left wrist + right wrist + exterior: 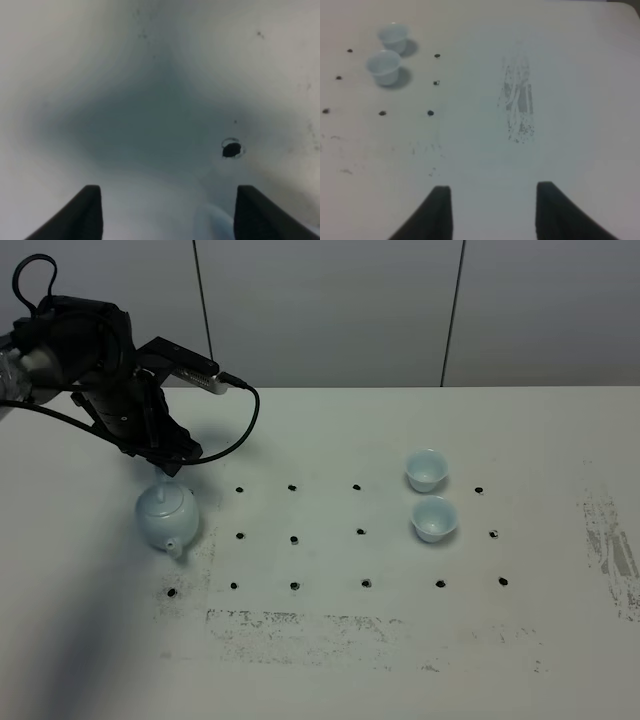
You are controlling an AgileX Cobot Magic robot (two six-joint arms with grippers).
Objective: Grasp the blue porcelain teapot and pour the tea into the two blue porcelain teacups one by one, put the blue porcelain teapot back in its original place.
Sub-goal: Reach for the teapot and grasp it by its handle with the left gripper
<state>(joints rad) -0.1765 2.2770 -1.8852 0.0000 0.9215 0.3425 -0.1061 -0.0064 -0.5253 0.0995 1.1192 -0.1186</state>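
Blue teapot (167, 517) stands upright at the table's (330, 670) left side. The left gripper (168, 470) hangs just behind its lid, jaws spread wide, empty. Far teacup (425, 469) and near teacup (434, 519) stand close together well to the right. The right gripper (492, 215) has its jaws parted and holds nothing.

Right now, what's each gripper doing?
Left gripper: open, holding nothing, close to the blue porcelain teapot.
Right gripper: open, holding nothing.
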